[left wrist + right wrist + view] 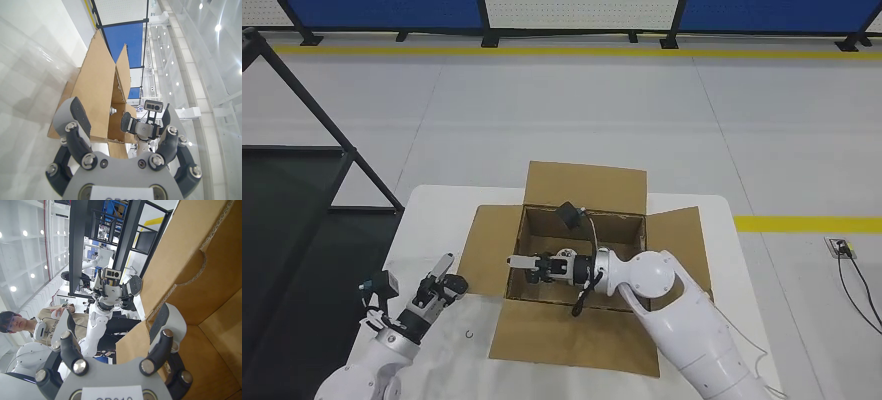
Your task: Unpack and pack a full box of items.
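Box (587, 186): one, four flaps open; right gripper (525, 264) at opening, fingers (160, 321) apart.

Box (585, 185) interior: floor mostly hidden under right gripper (525, 264) and its arm; contents cannot be told. Small white-and-grey item (113, 110) in gap between box flaps, partly hidden by cardboard, kind unclear. Tiny dark thing (472, 333) on table (437, 218) near left gripper (447, 275), too small to name. Both arms cut off by top view's lower edge. Right wrist view: box walls run past picture's edge, box floor partly visible.
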You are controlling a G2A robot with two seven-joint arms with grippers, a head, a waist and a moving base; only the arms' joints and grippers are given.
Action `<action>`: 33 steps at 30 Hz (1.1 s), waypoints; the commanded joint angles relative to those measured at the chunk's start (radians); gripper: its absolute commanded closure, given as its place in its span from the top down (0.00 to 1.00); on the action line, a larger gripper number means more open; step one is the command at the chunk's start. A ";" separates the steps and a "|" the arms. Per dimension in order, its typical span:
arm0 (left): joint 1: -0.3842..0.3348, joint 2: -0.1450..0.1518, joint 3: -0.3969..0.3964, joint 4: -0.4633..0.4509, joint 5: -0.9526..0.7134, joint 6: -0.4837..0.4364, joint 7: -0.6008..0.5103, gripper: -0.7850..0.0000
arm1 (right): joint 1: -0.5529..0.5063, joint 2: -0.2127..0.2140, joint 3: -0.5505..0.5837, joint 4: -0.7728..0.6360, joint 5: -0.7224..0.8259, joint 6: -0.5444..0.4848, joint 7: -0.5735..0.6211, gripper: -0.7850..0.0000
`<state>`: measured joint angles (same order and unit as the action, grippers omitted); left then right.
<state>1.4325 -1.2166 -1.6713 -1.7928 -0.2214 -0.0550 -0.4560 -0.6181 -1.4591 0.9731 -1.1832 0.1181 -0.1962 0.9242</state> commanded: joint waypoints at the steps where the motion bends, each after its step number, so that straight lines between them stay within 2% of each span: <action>1: 0.005 0.000 -0.001 -0.008 -0.002 -0.003 0.003 1.00 | 0.000 -0.001 0.002 0.001 0.005 -0.009 -0.011 1.00; 6: 0.026 0.001 0.002 -0.041 -0.006 -0.020 0.010 1.00 | -0.021 0.002 0.030 -0.012 0.031 -0.024 -0.082 1.00; 17: 0.042 0.001 0.003 -0.066 -0.008 -0.030 0.006 1.00 | -0.023 0.002 0.030 -0.015 0.029 -0.025 -0.086 1.00; 23: 0.042 0.001 0.003 -0.066 -0.008 -0.030 0.006 1.00 | -0.070 0.031 0.054 -0.146 -0.164 -0.059 -0.046 1.00; 28: 0.042 0.001 0.003 -0.066 -0.008 -0.030 0.006 1.00 | -0.159 0.073 0.149 -0.300 -0.334 -0.066 -0.008 1.00; 30: 0.042 0.001 0.003 -0.066 -0.008 -0.030 0.006 1.00 | -0.196 0.084 0.181 -0.357 -0.368 -0.027 -0.015 1.00; 33: 0.042 0.001 0.003 -0.066 -0.008 -0.030 0.006 1.00 | -0.196 0.084 0.181 -0.357 -0.368 -0.027 -0.015 1.00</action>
<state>1.4748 -1.2152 -1.6679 -1.8592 -0.2297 -0.0848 -0.4495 -0.8173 -1.3749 1.1569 -1.5485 -0.2525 -0.2173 0.9088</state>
